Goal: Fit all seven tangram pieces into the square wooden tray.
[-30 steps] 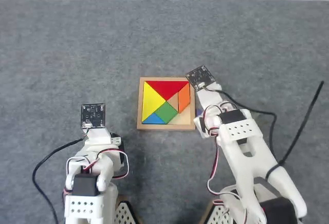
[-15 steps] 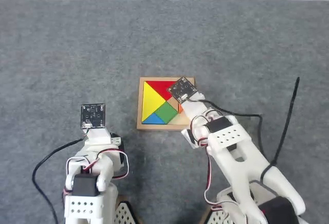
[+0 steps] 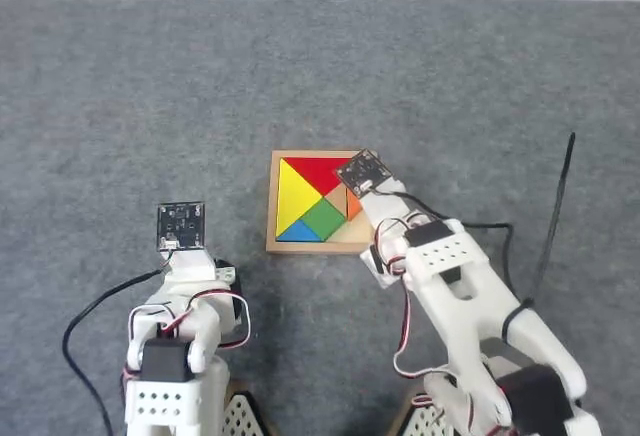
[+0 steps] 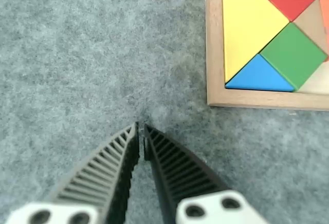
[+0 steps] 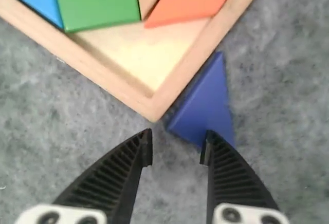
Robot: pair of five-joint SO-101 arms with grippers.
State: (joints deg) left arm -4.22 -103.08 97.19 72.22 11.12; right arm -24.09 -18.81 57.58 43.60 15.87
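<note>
The square wooden tray (image 3: pixel 272 206) lies at mid-table. The right arm reaches over its near right corner, and the left arm is parked well short of its near left corner. You see six pieces seated in the tray, with a bare triangular pocket (image 5: pixel 131 54) left in the corner nearest the right arm.

The dark blue triangle (image 5: pixel 205 106) lies outside on the grey mat (image 5: pixel 46 131), one edge against the rim at that corner. It is just ahead of the right gripper (image 5: pixel 177 142), so use that arm.

- **Right gripper:** the fingers stand apart and hold nothing. The triangle's near end sits between them, with its long axis running away from them. One corner is hidden behind a finger, so the overlap is probably partial.
- **Left gripper (image 4: pixel 140 131):** the fingers are closed on nothing.

Compared with one second ago, the right arm has swung from the tray's right side to this corner. The left arm is unmoved.
</note>
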